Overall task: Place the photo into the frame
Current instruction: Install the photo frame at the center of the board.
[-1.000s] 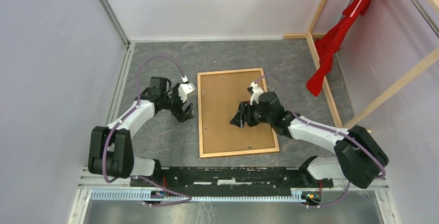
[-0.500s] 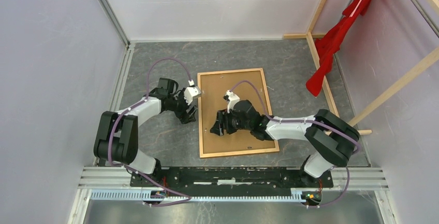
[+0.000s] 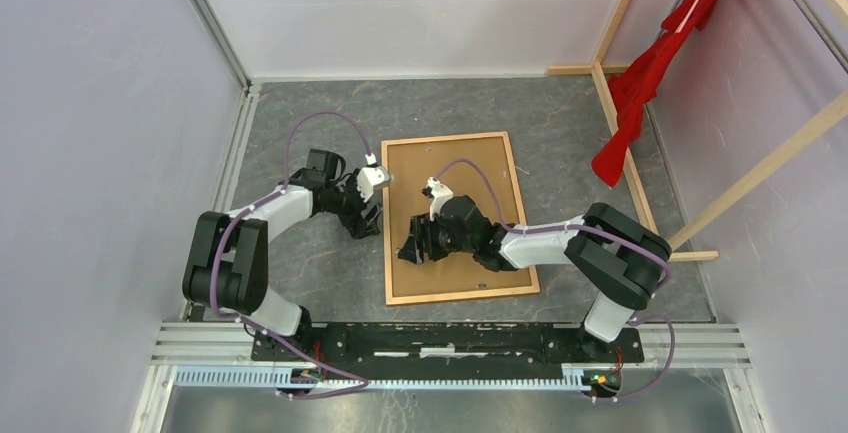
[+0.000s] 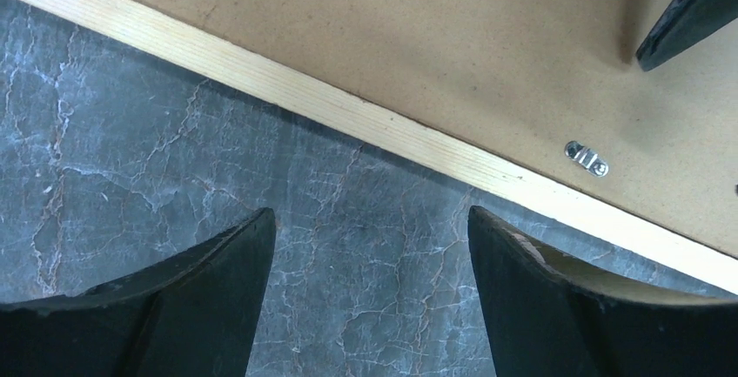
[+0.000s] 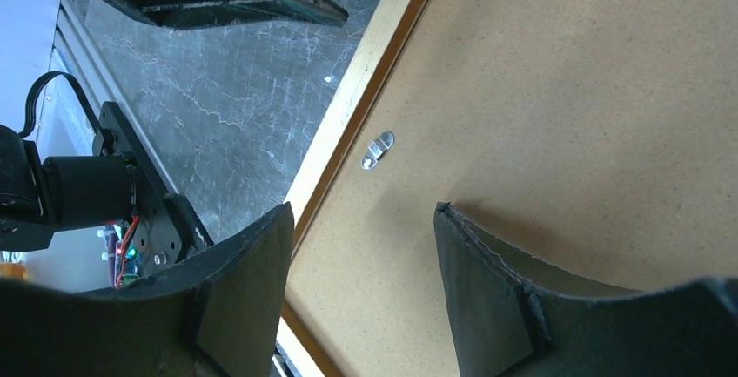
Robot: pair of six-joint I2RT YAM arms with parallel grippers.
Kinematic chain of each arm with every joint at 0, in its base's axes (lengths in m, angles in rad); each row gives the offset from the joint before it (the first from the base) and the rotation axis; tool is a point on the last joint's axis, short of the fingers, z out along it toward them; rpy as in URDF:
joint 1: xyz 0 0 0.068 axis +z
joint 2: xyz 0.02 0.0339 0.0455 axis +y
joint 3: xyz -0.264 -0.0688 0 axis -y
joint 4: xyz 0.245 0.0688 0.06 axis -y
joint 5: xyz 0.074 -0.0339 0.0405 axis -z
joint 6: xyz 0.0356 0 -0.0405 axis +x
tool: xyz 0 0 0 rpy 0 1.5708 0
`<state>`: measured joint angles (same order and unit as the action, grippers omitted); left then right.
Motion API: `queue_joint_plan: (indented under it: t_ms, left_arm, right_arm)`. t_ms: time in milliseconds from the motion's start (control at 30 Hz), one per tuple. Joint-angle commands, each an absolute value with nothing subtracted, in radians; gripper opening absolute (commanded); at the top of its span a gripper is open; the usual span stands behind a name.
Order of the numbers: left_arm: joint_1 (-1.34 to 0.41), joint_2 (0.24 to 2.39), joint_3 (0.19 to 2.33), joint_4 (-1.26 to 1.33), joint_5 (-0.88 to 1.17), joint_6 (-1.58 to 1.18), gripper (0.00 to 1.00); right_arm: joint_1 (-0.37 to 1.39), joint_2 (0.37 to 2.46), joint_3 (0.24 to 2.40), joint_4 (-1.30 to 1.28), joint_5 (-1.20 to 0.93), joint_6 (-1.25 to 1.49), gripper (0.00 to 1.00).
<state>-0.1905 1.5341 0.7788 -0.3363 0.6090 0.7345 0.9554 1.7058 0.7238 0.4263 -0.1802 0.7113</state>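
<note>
Frame (image 3: pixel 462 294) lies back-up on the grey table (image 3: pixel 330 273), with the brown backing board (image 3: pixel 450 168) seated in it. My left claw (image 3: pixel 366 221) hangs wide open over the table just beside the frame's left rail, holding nothing. My right claw (image 3: pixel 408 251) is open and empty above the board, near a small metal clip (image 5: pixel 378 150).

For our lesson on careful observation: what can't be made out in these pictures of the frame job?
- The photo: in no view; whether it lies under the backing board cannot be told.
- The frame: its front faces down in the top view, so it is hidden.
- Right claw: in the top view its own arm hides the tips; whether they touch the board is unclear.
</note>
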Motion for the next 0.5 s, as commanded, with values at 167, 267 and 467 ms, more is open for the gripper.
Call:
queue_joint_plan:
  t_ms: [167, 267, 467]
  left_arm:
    - [-0.196, 1.551, 0.854, -0.354, 0.683, 0.771, 0.88]
    - [-0.197, 1.588, 0.871, -0.362, 0.673, 0.767, 0.88]
    - [-0.198, 1.605, 0.877, -0.350, 0.684, 0.757, 0.87]
  right_arm:
    - [0.971, 1.739, 0.762, 0.509, -0.199, 0.716, 0.65]
    - [0.972, 1.749, 0.764, 0.514, -0.202, 0.714, 0.65]
    - [0.975, 1.773, 0.778, 0.518, -0.216, 0.716, 0.64]
